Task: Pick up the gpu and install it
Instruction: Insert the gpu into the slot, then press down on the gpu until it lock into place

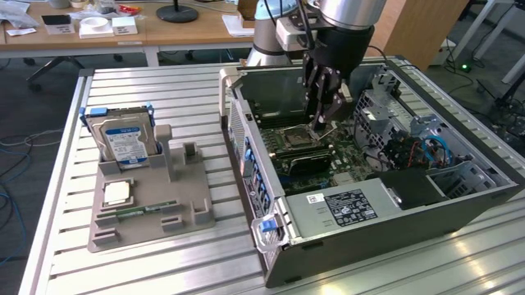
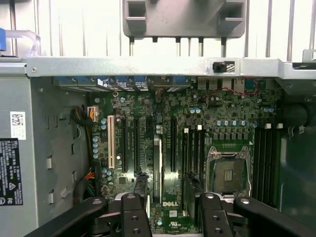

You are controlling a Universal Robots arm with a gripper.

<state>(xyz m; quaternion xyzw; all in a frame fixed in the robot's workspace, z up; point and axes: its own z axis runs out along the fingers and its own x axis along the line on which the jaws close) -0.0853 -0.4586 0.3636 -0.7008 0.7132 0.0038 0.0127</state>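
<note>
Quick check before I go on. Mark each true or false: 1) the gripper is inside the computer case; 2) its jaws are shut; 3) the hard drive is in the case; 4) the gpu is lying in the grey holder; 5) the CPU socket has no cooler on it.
1) True. The gripper hangs inside the open computer case, just above the motherboard.
2) False. The jaws stand open.
3) False. The hard drive stands upright in the grey holder on the table, to the exterior view's left of the case.
4) False. The gpu stands on edge on the motherboard, between the open fingers.
5) True. The CPU socket is uncovered.
</note>
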